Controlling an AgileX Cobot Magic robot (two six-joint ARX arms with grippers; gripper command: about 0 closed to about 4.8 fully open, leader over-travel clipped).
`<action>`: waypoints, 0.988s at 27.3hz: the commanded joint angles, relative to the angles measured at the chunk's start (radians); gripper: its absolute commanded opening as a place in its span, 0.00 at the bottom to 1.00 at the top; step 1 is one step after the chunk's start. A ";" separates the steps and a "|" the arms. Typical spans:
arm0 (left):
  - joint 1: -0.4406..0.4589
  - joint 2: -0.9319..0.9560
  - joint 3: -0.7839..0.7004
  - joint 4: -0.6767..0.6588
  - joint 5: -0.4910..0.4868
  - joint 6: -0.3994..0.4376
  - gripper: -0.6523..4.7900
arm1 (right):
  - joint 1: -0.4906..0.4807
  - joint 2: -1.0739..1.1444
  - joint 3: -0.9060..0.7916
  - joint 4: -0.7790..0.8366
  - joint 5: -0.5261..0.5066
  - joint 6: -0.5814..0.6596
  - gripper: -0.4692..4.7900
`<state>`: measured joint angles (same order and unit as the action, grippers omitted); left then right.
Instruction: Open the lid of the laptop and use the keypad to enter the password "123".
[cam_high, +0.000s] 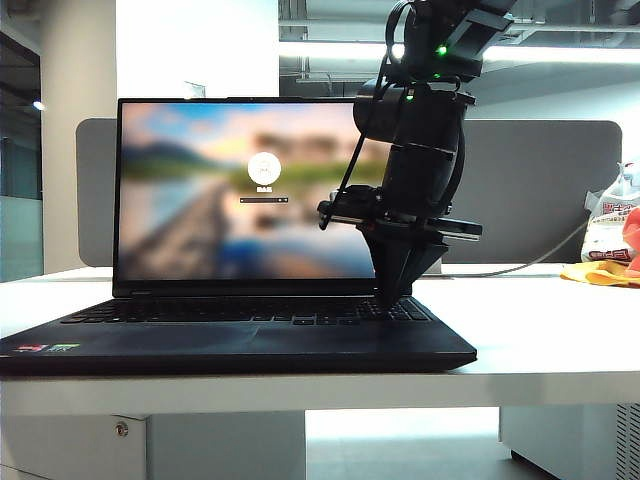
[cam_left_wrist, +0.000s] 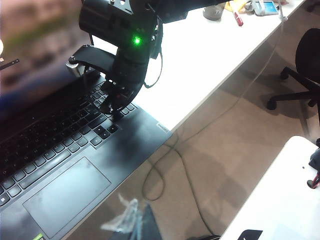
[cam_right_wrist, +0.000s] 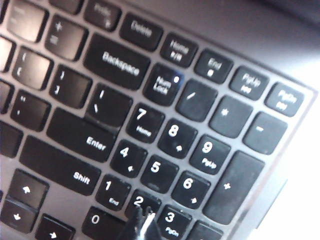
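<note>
Our right fingers (cam_right_wrist: 142, 222), pressed together, point down at the 2 key (cam_right_wrist: 141, 202) on the laptop's (cam_high: 240, 345) keypad (cam_right_wrist: 190, 150). They could slip and hit 3. Our left fingers, together too, stay off-camera.

Close over the keypad (cam_right_wrist: 185, 150) of the laptop (cam_right_wrist: 300, 165), dark flat keys with pale legends. Right gripper (cam_right_wrist: 143, 224) with fingertips pressed together into one narrow point, tip at the lower edge of the 2 key (cam_right_wrist: 141, 202), between the 0 key (cam_right_wrist: 97, 220) and the 3 key (cam_right_wrist: 171, 218). Num Lock key (cam_right_wrist: 162, 84) above the 7, Enter key (cam_right_wrist: 82, 140) beside the 4.
</note>
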<state>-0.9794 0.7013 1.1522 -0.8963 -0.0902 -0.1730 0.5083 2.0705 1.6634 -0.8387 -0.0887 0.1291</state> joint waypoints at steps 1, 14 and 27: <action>0.000 -0.002 0.006 0.015 0.001 0.005 0.11 | 0.000 0.001 0.002 0.000 -0.011 -0.002 0.08; 0.000 -0.002 0.006 0.014 0.001 0.005 0.11 | 0.000 -0.055 0.003 0.043 0.061 -0.026 0.08; 0.000 -0.002 0.006 0.015 0.001 0.005 0.11 | -0.015 0.001 0.002 -0.030 0.018 -0.025 0.08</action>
<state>-0.9794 0.7010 1.1522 -0.8944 -0.0898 -0.1730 0.4900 2.0716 1.6611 -0.8665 -0.0647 0.1043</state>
